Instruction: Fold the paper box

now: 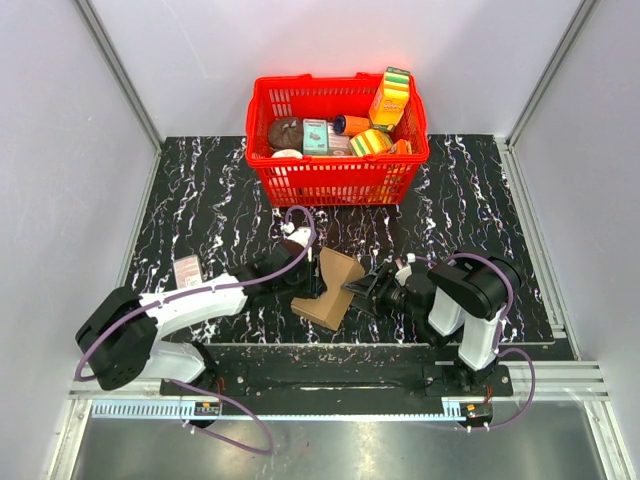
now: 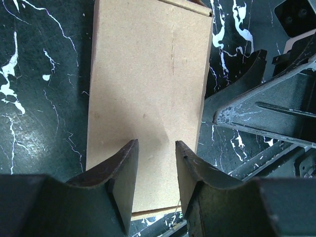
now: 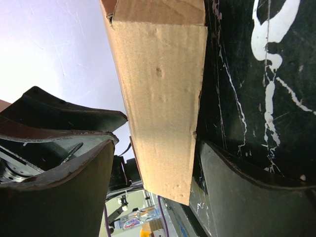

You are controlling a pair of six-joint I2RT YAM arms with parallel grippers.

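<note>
The paper box (image 1: pixel 332 288) is a brown cardboard carton, partly formed, standing on the black marbled table between my two grippers. My left gripper (image 1: pixel 303 283) is at its left side. In the left wrist view the left gripper (image 2: pixel 155 144) is open, with its fingertips over the box's flat panel (image 2: pixel 148 84) and nothing between them. My right gripper (image 1: pixel 362 290) is at the box's right side. In the right wrist view the right gripper (image 3: pixel 158 145) is open and straddles the box's end (image 3: pixel 163 98). One finger (image 3: pixel 247 192) is close against its edge.
A red plastic basket (image 1: pixel 335 182) full of colourful packages stands at the back centre. A small printed packet (image 1: pixel 187 270) lies at the left near the left arm. The table's front edge and the arm bases are just in front of the box.
</note>
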